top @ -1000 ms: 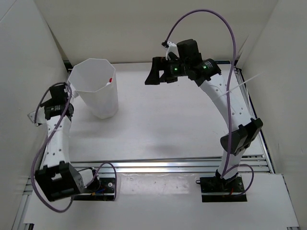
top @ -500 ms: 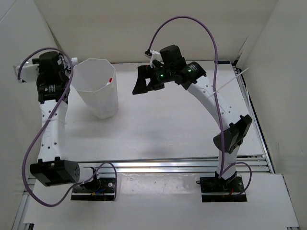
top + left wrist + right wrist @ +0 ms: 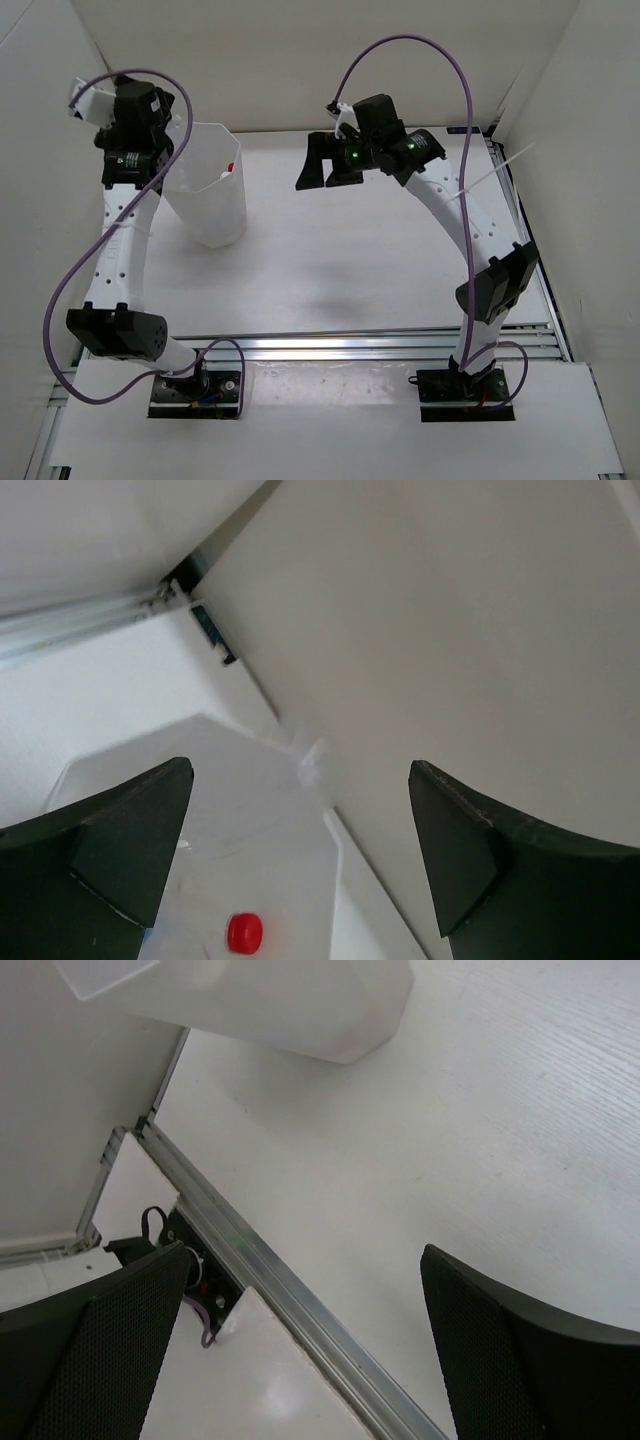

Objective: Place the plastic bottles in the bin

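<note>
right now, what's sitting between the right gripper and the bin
Nothing: in the top external view only bare white table lies between the right gripper and the bin. The right wrist view shows the same bare stretch.

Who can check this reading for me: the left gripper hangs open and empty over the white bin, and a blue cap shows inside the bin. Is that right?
Not quite. The cap inside the bin is red, not blue, as the left wrist view shows. The rest stands: the left gripper hangs open and empty over the white bin.
</note>
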Motion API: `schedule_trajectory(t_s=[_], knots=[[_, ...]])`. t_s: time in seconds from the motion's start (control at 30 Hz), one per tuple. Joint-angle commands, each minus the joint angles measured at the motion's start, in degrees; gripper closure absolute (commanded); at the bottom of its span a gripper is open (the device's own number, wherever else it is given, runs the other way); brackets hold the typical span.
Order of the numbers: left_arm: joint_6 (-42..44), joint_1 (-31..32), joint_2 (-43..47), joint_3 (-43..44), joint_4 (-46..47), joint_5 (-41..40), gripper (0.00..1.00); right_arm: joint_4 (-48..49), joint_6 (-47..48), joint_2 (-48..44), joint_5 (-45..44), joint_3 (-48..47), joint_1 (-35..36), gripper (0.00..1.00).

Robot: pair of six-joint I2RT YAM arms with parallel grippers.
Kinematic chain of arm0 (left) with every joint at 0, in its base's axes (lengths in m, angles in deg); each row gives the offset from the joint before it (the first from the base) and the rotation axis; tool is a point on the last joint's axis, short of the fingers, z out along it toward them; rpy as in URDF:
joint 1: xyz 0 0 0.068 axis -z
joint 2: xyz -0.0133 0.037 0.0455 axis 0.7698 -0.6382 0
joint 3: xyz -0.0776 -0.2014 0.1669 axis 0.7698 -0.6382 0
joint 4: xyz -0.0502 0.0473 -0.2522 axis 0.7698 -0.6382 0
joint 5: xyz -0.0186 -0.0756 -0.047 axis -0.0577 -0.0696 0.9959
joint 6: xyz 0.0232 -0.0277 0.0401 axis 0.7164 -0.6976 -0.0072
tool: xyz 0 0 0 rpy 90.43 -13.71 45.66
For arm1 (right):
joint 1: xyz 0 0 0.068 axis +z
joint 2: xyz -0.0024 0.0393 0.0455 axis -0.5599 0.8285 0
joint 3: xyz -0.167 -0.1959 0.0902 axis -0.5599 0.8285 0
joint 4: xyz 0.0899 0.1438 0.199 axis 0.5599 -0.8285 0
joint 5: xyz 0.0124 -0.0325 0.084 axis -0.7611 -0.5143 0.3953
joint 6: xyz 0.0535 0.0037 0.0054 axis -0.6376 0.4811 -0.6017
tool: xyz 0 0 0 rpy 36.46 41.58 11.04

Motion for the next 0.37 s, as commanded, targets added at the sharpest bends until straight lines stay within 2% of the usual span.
schedule_trajectory(t_s=[0.0,0.07,0.13,0.2,0.23,0.27,0.33], knots=[[12.5,0.1,1.5,9.2,1.5,-1.8,0.0,1.9,-4.1,-2.9,-1.3,0.2,-2.1,0.0],[15.6,1.5,3.8,10.3,1.5,-3.0,0.0,0.3,-5.8,-2.9,-3.6,-0.5,-4.0,0.0],[17.5,2.1,10.1,5.2,1.5,-4.7,0.0,-2.6,-7.8,-2.2,-5.4,-2.3,-6.3,0.0],[18.2,2.1,16.1,-7.1,1.5,-7.0,0.0,-4.1,-8.4,-1.6,-7.1,-2.9,-7.9,0.0],[18.7,2.1,22.4,-11.9,1.5,-8.5,0.0,-4.1,-8.4,-2.5,-7.8,-1.8,-9.1,0.0],[18.7,2.1,25.6,-21.5,1.5,-11.9,0.0,-4.1,-8.4,-4.2,-7.8,-0.5,-9.7,0.0],[18.7,2.1,34.3,-31.1,1.5,-16.4,0.0,-4.1,-8.4,-6.6,-13.8,4.6,-10.5,0.0]])
